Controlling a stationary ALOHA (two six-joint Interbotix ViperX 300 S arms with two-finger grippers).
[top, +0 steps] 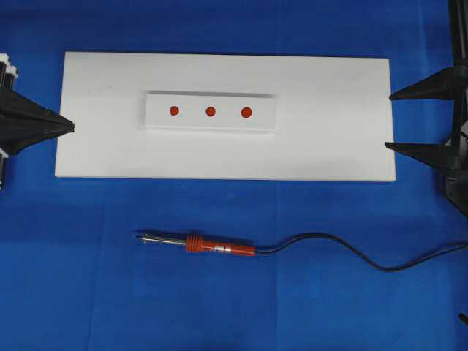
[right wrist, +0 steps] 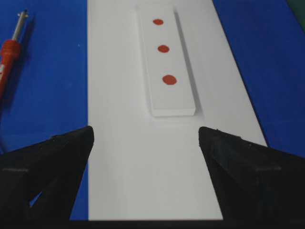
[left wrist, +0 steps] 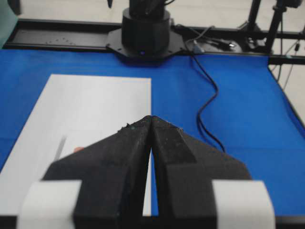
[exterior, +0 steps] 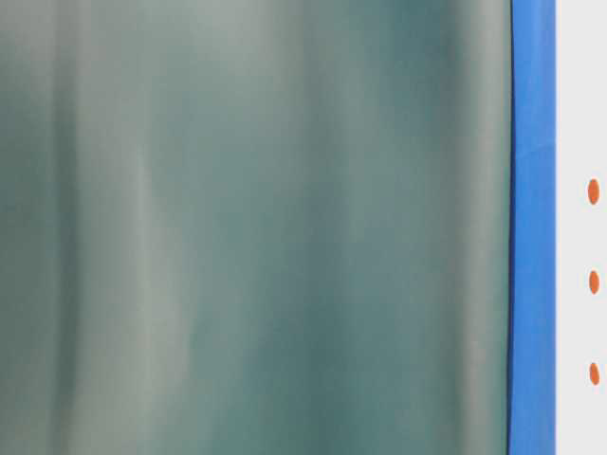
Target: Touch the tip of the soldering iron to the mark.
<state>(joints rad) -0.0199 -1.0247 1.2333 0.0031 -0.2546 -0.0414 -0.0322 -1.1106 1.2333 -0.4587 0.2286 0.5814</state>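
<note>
The soldering iron (top: 212,246) lies flat on the blue cloth in front of the white board, red-orange handle to the right. Its tip (top: 137,235) points left, and its black cord (top: 351,252) trails off to the right. Three red marks (top: 210,111) sit in a row on a small raised white block (top: 210,124). My left gripper (top: 72,126) is shut and empty at the board's left edge. My right gripper (top: 389,121) stands wide open and empty at the board's right end. The right wrist view shows the iron (right wrist: 8,52) at upper left and the marks (right wrist: 163,48) ahead.
The white board (top: 329,139) lies across the middle of the blue cloth. The other arm's black base (left wrist: 145,31) stands at the far end of the table in the left wrist view. The table-level view is mostly a blurred grey-green surface.
</note>
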